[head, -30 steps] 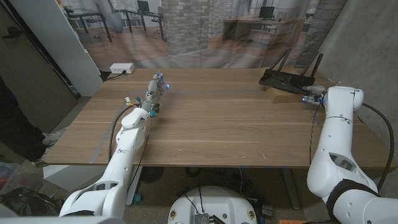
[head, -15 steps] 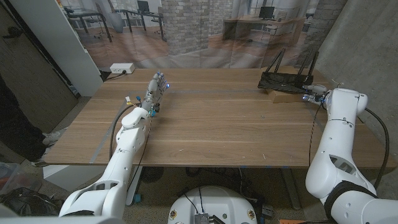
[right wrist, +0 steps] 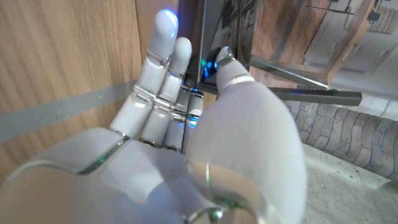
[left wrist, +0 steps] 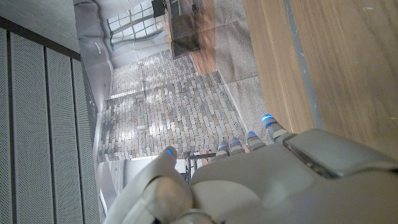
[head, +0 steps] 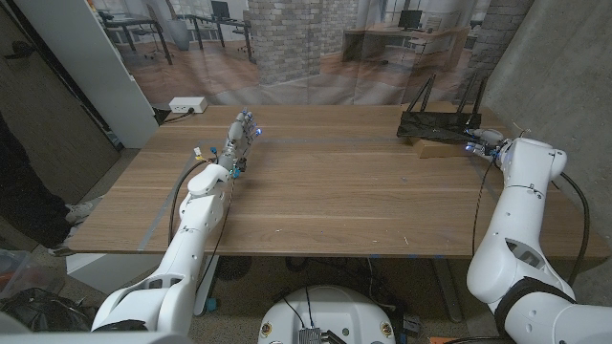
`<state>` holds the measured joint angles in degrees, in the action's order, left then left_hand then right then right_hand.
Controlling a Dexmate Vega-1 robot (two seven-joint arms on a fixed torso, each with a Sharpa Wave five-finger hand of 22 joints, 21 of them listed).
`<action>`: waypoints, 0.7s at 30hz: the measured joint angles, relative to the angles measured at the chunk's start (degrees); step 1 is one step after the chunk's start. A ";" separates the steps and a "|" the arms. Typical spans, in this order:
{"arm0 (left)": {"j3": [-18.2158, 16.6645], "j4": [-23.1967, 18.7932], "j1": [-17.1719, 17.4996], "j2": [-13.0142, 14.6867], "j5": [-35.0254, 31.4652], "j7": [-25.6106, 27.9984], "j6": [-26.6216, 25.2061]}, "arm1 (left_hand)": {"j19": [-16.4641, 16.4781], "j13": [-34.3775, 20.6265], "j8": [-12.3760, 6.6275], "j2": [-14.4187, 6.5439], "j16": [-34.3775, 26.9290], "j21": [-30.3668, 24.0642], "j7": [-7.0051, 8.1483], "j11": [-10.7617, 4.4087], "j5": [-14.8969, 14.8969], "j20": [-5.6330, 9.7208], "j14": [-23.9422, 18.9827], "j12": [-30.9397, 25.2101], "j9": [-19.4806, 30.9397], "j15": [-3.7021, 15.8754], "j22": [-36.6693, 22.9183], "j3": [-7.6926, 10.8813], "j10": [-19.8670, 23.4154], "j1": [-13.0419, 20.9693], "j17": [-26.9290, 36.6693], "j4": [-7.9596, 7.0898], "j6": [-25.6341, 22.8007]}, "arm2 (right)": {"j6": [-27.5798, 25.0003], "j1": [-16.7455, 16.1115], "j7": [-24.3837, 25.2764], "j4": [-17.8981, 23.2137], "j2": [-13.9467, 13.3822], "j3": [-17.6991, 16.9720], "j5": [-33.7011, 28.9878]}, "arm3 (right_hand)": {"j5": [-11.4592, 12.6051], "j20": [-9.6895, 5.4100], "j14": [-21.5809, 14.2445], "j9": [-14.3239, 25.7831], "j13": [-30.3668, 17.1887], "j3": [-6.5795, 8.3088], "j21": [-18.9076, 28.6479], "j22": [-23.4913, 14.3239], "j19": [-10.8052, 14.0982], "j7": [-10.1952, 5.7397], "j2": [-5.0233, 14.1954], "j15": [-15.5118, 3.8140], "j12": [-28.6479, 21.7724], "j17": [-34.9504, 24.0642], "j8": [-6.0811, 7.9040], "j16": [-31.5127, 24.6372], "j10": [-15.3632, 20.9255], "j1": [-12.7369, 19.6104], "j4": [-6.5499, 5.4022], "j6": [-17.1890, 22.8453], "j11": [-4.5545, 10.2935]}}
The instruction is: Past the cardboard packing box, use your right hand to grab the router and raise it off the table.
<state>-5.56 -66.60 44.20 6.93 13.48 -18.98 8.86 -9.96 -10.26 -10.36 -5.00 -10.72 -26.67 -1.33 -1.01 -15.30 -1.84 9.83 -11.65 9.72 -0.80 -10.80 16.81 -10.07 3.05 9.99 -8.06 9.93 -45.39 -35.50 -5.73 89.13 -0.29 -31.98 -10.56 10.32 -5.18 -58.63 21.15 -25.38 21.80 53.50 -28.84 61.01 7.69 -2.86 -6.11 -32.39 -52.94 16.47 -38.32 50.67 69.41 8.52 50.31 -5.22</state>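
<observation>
The black router point(head: 438, 122), with antennas standing up, is at the table's far right, over a flat cardboard box point(head: 442, 148). My right hand point(head: 484, 143) grips the router's right end. In the right wrist view the fingers point(right wrist: 163, 43) lie along one side of the router's dark edge point(right wrist: 210, 31) and the thumb point(right wrist: 231, 74) presses the other; its antennas point(right wrist: 305, 94) run off to the side. Whether the router clears the box I cannot tell. My left hand point(head: 239, 134) stands on its edge at the far left middle, fingers straight and holding nothing.
A small white box point(head: 187, 104) sits on the table's far left corner. A grey tape strip point(head: 153, 229) crosses the wooden table point(head: 335, 201) near my left arm. A concrete wall point(head: 574, 76) stands close on the right, a white panel point(head: 105, 57) on the left.
The router has tipped from a slant to nearly level, its antennas swinging more upright. My right hand and forearm turned slightly with it. The left arm has not moved.
</observation>
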 measured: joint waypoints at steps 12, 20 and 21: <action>-0.05 0.43 -0.30 -0.06 -0.14 0.00 0.21 | 0.00 0.00 0.00 0.00 0.00 0.00 0.00 0.00 0.00 0.00 0.00 0.00 0.00 0.00 0.01 0.00 0.00 0.00 0.00 0.00 0.00 | 1.78 0.13 0.92 -0.27 0.74 -1.46 3.26 | 0.00 0.00 -0.04 0.56 0.01 -0.24 1.41 0.00 0.00 0.00 0.02 0.02 0.00 -0.29 -0.08 0.19 0.00 0.02 -0.23 0.62 0.00; -0.16 0.46 -0.32 -0.08 -0.18 -0.07 0.23 | 0.00 0.00 0.00 0.00 0.00 0.00 0.00 0.31 0.00 0.00 0.00 0.00 0.00 0.00 0.01 -0.01 0.31 0.00 0.00 -0.01 0.00 | 3.33 0.09 1.53 -0.18 1.50 -2.57 5.95 | -0.05 0.00 -0.23 0.53 -0.32 -0.40 2.09 0.01 0.00 0.00 0.31 -0.15 0.01 -0.40 -0.31 0.19 0.01 1.09 -0.23 0.81 0.01; -0.18 0.45 -0.32 -0.09 -0.18 -0.08 0.23 | 0.00 0.00 0.00 0.00 0.00 0.00 0.00 0.30 0.00 0.00 0.00 0.00 0.00 0.00 0.01 -0.16 0.31 0.00 0.00 -0.17 0.00 | 3.50 0.05 1.61 -0.08 1.72 -2.87 6.24 | -0.05 0.00 -0.23 0.52 -0.32 -0.41 2.29 0.01 0.00 0.00 0.30 -0.15 0.01 -0.40 -0.32 0.28 0.01 1.09 -0.23 0.81 0.01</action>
<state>-5.74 -66.15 43.89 6.83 13.31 -19.06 9.09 -9.96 -10.26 -10.36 -5.00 -10.72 -26.67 -1.33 -0.71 -15.30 -1.84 9.83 -11.64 9.72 -0.80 -10.79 16.65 -9.76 3.05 9.99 -8.22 9.94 -41.89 -35.45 -4.12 89.05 1.43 -34.84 -4.32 10.27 -5.18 -58.86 21.67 -25.70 21.40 55.79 -28.83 61.01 7.68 -2.56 -6.26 -32.38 -53.35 16.15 -38.04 50.67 70.50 8.30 51.12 -5.22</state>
